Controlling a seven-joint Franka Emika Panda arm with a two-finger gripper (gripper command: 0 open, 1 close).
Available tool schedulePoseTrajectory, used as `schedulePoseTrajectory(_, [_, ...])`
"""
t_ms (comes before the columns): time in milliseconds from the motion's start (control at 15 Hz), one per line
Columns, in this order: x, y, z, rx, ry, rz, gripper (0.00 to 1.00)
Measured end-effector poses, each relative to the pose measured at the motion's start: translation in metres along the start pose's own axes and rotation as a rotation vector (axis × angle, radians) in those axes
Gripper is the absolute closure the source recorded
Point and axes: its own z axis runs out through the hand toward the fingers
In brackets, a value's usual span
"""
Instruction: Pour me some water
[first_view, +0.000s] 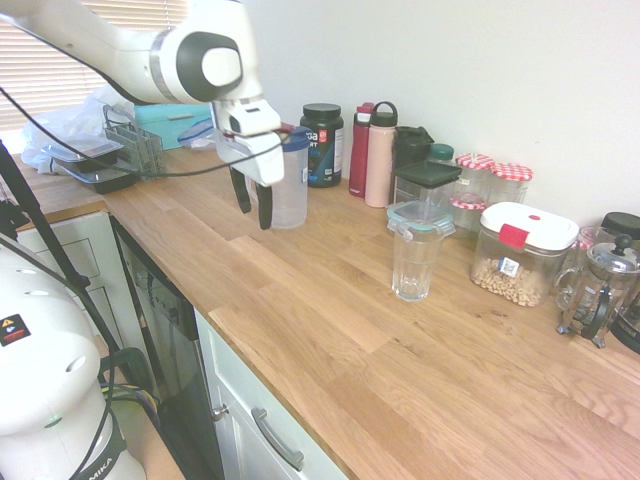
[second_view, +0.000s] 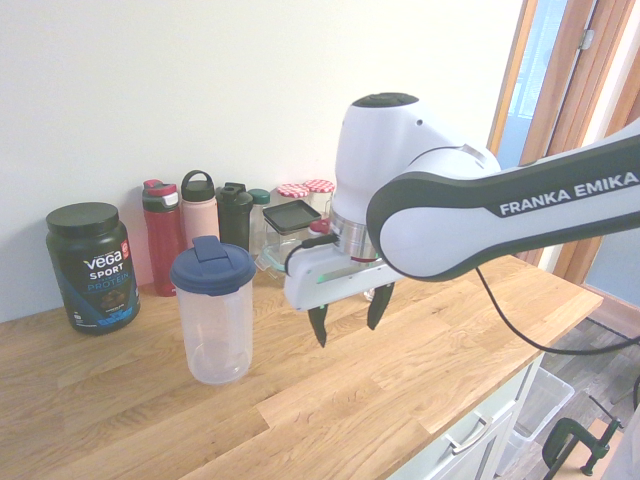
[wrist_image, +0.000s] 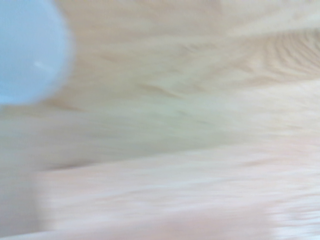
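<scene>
A clear plastic jug (first_view: 291, 188) with a blue lid stands on the wooden counter, also seen as the jug (second_view: 214, 325) in the second exterior view. My gripper (first_view: 253, 212) hangs open just in front of it, fingers pointing down, empty and a little above the wood. In the second exterior view the gripper (second_view: 347, 330) is to the jug's right, apart from it. An empty drinking glass (first_view: 414, 262) stands further along the counter. The wrist view is blurred; a pale blue round shape (wrist_image: 27, 50), likely the jug's body, sits at its corner over wood.
Along the wall stand a black protein tub (first_view: 322, 143), a red bottle (first_view: 360, 148), a pink bottle (first_view: 380, 155), stacked boxes (first_view: 425, 185), a nut container (first_view: 520, 255) and a French press (first_view: 598, 290). A dish rack (first_view: 135, 150) stands beyond the jug. The counter's front edge (first_view: 260, 375) drops to drawers.
</scene>
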Motion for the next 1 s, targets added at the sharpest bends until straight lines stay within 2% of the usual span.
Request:
schedulePoseTrajectory(200, [-0.038, -0.025, -0.017, 0.074, 0.078, -0.003, 0.00])
schedulePoseTrajectory(400, [-0.065, -0.058, -0.025, 0.145, 0.137, -0.053, 0.00])
schedulePoseTrajectory(667, [-0.078, -0.094, -0.013, 0.171, 0.178, -0.084, 0.00])
schedulePoseTrajectory(733, [-0.078, -0.101, -0.010, 0.175, 0.187, -0.084, 1.00])
schedulePoseTrajectory(1000, [-0.070, -0.124, 0.013, 0.181, 0.204, -0.082, 1.00])
